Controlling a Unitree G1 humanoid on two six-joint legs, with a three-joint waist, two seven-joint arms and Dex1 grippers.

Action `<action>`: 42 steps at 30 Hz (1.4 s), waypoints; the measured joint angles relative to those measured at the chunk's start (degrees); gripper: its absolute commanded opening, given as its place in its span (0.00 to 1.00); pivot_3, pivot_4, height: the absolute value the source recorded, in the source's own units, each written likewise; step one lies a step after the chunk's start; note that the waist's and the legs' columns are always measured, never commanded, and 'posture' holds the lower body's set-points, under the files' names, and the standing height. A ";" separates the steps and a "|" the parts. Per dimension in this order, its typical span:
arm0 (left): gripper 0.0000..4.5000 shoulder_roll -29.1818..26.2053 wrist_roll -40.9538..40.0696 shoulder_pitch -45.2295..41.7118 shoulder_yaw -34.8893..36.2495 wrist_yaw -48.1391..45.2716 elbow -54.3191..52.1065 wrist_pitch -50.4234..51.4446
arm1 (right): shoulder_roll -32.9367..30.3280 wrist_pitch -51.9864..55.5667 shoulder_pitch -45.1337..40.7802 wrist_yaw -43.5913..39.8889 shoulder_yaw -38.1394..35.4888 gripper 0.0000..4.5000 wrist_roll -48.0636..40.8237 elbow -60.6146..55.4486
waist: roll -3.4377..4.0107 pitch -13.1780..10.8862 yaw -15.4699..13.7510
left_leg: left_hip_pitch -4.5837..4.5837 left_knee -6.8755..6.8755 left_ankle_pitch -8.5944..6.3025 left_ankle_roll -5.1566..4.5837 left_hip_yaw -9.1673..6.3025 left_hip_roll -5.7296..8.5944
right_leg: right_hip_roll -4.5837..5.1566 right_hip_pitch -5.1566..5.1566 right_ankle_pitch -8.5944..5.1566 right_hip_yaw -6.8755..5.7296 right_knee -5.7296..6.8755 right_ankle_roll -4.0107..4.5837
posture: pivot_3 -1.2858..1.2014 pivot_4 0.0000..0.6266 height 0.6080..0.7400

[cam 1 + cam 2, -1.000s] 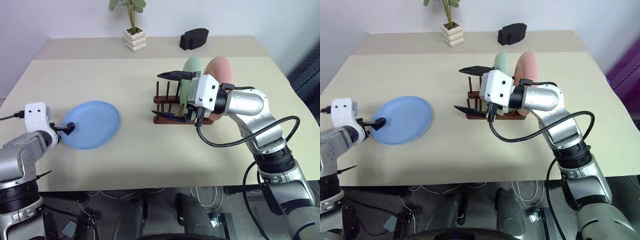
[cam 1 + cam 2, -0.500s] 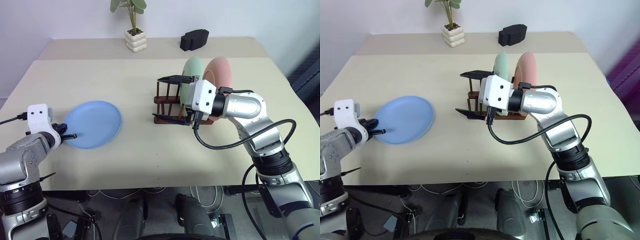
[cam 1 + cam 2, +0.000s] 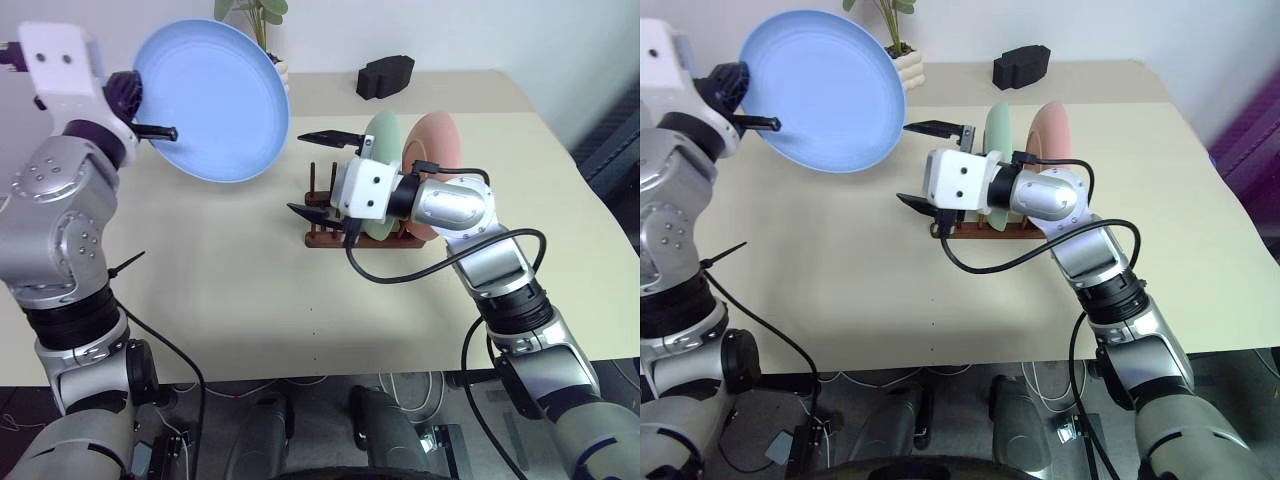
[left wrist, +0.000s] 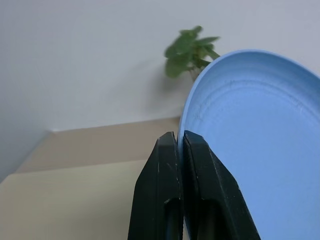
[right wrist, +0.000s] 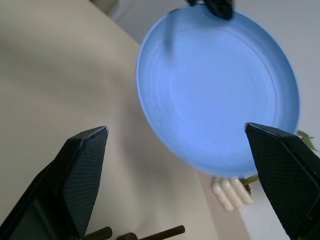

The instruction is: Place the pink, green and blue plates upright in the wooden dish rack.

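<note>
1. A pale beige desk stands against a plain light wall, with a second, similar surface butted behind it.
2. At the back, a potted plant in a white knobbly pot and a black object sit well apart from each other.
3. The wooden dish rack stands on the desk right of centre, its thin upright pegs showing at its left end.
4. The green plate stands upright in the rack, and the pink plate stands upright just beside it on the right, also in the rack.
5. The rack's left slots, nearest the pegs in view, hold no plate.
6. The left pincer is raised high over the left side of the desk, clenched on the rim of the blue plate.
7. In the left wrist view the two black fingers are pressed together with the plate's edge between them.
8. The blue plate is in the air, clear of the desk, tilted so its hollow face turns toward the rack and the right arm.
9. The right pincer hovers at the left end of the rack, spread wide and grasping nothing, one finger above and one below.
10. In the right wrist view the blue plate sits between its two spread fingers, well apart from them.
</note>
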State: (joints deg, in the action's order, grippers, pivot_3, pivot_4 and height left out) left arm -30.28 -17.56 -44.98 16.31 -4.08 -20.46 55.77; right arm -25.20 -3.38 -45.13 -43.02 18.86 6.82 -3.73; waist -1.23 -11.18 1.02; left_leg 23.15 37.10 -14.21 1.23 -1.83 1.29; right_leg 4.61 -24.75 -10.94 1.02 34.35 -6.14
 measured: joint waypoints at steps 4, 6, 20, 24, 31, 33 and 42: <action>0.01 -0.08 0.16 -2.12 -2.33 -0.52 -0.25 1.63 | 1.70 -3.35 -0.96 1.95 1.34 1.00 4.18 1.96 | 0.00 0.00 -0.03 | 0.02 0.01 0.00 0.00 -0.01 0.00 | -0.01 0.00 0.00 0.00 0.00 0.00 | 0.52 0.24 0.97; 0.01 0.33 -0.37 -2.98 -2.60 -0.80 -1.03 2.87 | 2.16 -5.08 -1.19 2.47 2.29 1.00 5.94 2.95 | 0.00 0.00 -0.03 | 0.02 0.02 0.00 0.00 -0.01 0.00 | 0.00 0.00 0.00 0.00 -0.01 0.00 | 0.52 0.24 0.97; 0.00 1.49 -5.72 -4.57 -3.24 -3.31 -9.19 12.39 | 5.03 -10.21 -2.22 5.53 5.13 0.61 13.18 11.35 | -0.01 -0.01 0.04 | 0.02 0.02 0.03 0.05 -0.05 0.00 | -0.02 -0.01 0.00 0.00 0.03 0.00 | 0.52 0.24 0.97; 0.00 1.04 -5.73 -4.55 -2.48 -3.41 -9.27 12.87 | 5.44 -10.92 -2.25 5.63 5.13 0.13 13.31 11.83 | 0.00 -0.01 0.04 | 0.02 0.02 0.04 0.06 -0.06 0.00 | -0.03 -0.01 0.00 0.00 0.04 0.00 | 0.52 0.24 0.97; 0.00 1.67 -5.59 -3.39 -0.13 -3.14 -8.85 12.45 | 5.92 -11.96 -2.54 6.62 5.13 0.01 14.21 11.84 | 0.00 -0.01 -0.01 | 0.02 0.03 0.05 0.07 -0.06 0.01 | -0.03 -0.01 0.00 0.01 0.06 0.00 | 0.52 0.24 0.97; 0.14 3.26 -6.00 -2.98 1.61 -3.13 -8.72 12.23 | 5.97 -12.05 -2.53 6.64 5.15 0.00 14.51 11.84 | -0.01 -0.01 -0.05 | 0.03 0.04 0.05 0.09 -0.08 0.01 | -0.03 -0.01 0.00 0.00 0.06 0.00 | 0.52 0.24 0.97; 1.00 8.73 -10.23 -4.79 12.17 -1.45 -8.53 3.43 | 6.19 -12.39 -2.52 7.84 5.26 0.00 15.91 11.95 | -0.03 -0.02 0.08 | 0.03 0.03 0.06 0.10 -0.07 0.00 | -0.03 -0.04 0.00 0.00 0.07 0.01 | 0.52 0.24 0.97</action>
State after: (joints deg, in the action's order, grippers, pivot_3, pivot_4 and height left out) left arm -21.55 -27.79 -49.77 28.48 -5.53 -28.99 59.20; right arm -19.01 -15.77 -47.65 -35.18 24.12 22.73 8.22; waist -1.26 -11.20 1.11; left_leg 23.18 37.13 -14.15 1.33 -1.89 1.29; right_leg 4.58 -24.79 -10.94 1.02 34.42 -6.13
